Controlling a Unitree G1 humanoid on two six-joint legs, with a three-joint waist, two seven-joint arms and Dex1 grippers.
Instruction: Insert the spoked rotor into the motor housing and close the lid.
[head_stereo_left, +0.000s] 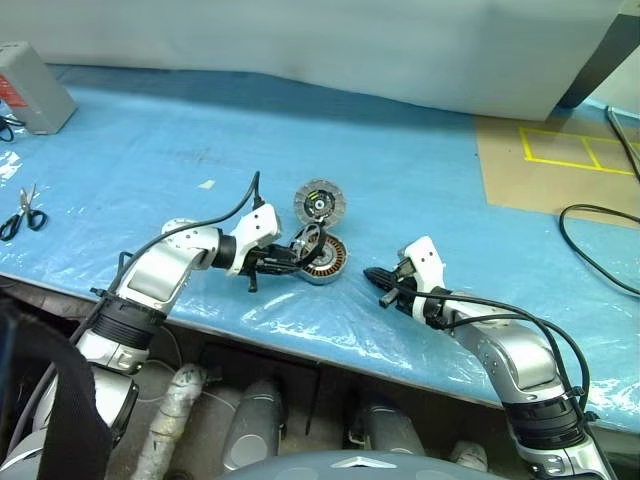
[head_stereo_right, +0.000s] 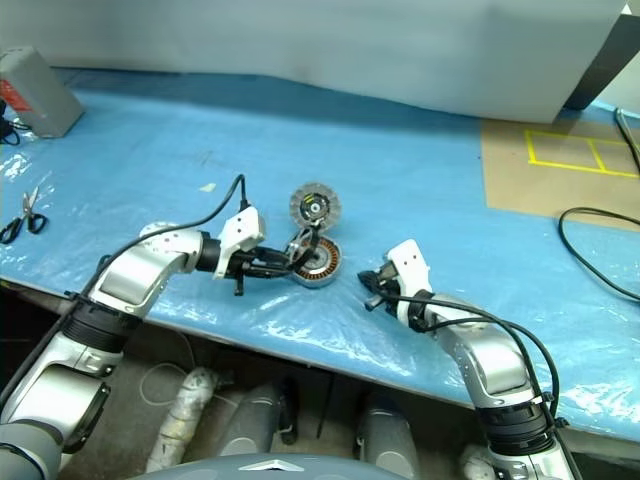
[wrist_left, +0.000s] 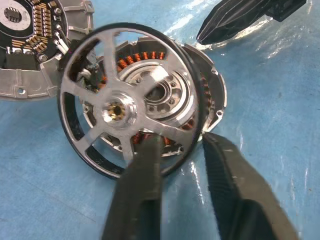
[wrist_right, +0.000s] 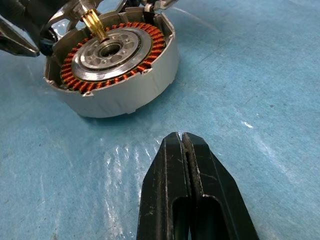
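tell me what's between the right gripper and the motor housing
Nothing but bare blue table cover. In the right wrist view the shut right gripper points at the motor housing across an empty stretch of cover.

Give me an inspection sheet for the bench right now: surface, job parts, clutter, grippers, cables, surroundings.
Surface: blue plastic sheet over the table, wrinkled near the front edge.
Job's things: spoked rotor held tilted on edge over the motor housing, not seated; lid lies just behind the housing.
Clutter: scissors and a grey box at the far left.
Grippers: left gripper pinches the rotor's rim; right gripper shut, empty, beside the housing.
Cables: black cable loops at the right edge.
Surroundings: brown board with yellow tape lines at the right; white wall behind.
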